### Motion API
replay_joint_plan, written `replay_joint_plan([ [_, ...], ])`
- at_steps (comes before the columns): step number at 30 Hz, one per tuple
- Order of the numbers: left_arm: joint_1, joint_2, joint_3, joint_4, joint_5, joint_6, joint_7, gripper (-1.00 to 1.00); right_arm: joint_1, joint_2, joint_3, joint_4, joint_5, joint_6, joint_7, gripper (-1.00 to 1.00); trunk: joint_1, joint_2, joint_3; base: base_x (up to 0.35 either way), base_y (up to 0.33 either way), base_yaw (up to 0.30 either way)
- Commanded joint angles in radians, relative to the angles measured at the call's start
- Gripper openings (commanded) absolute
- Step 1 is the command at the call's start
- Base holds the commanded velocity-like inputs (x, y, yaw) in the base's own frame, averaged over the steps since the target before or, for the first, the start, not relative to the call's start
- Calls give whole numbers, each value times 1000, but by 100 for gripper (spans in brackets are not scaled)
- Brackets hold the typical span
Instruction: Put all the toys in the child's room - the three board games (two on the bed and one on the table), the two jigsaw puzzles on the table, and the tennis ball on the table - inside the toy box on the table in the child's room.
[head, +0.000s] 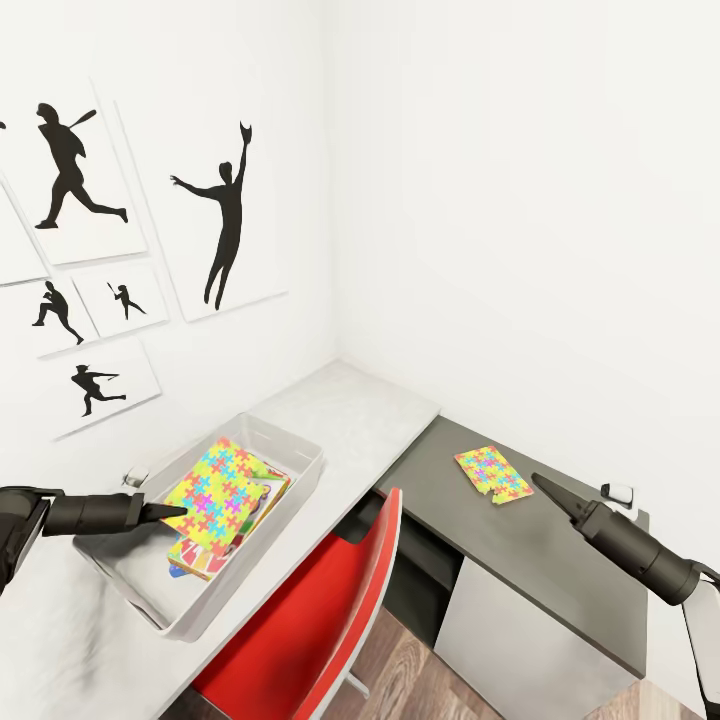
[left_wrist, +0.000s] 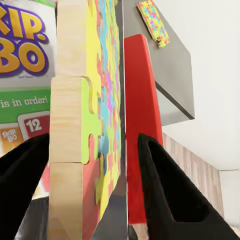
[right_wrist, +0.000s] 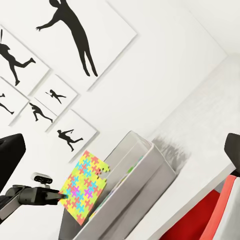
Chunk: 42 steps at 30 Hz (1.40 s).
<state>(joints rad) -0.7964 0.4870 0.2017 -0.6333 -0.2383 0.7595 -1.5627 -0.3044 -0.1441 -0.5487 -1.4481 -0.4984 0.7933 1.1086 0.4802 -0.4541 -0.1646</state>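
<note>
My left gripper is open around the edge of a multicoloured jigsaw puzzle, tilted over the light-grey toy box on the pale table. In the left wrist view the puzzle stands between both fingers, wooden side edge showing. Under it in the box lie board games, the SKIP-BO one on top. A second jigsaw puzzle lies flat on the dark desk part. My right gripper hovers open just right of it, empty. The tennis ball and the bed are out of view.
A red chair is pushed in at the desk's inner corner, close to the toy box. White drawer fronts sit under the dark top. Black sports-silhouette pictures hang on the left wall. Wood floor shows below.
</note>
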Motion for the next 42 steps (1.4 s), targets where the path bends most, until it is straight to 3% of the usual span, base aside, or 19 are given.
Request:
replay_joint_plan([
  [1,-1,-1,4,-1,-10,11,-8,100,-1,0,-1,0,-3,6,1,100,1,-2,-2,0,0,0],
  [21,-1,2,5,-1,-10,10,-8,100,-1,0,-1,0,-3,4,1,100,1,-2,-2,0,0,0],
  [23,-1,11,7,-1,-9,10,-8,100,-1,0,-1,0,-3,3,1,100,1,-2,-2,0,0,0],
  [25,-1,28,23,-2,-7,10,-8,100,-1,0,-1,0,-3,3,2,100,1,-2,-2,0,0,0],
  [30,0,49,116,-4,-6,3,-8,100,-1,0,-1,0,-3,3,2,100,1,-2,-2,0,0,0],
  [35,0,61,142,-5,-5,-4,-8,100,-1,0,-1,0,-3,3,1,100,1,-2,-2,0,0,0],
  [42,0,63,145,-5,-3,-5,-8,100,-1,0,-1,0,-3,2,3,100,1,-2,-2,0,0,0],
])
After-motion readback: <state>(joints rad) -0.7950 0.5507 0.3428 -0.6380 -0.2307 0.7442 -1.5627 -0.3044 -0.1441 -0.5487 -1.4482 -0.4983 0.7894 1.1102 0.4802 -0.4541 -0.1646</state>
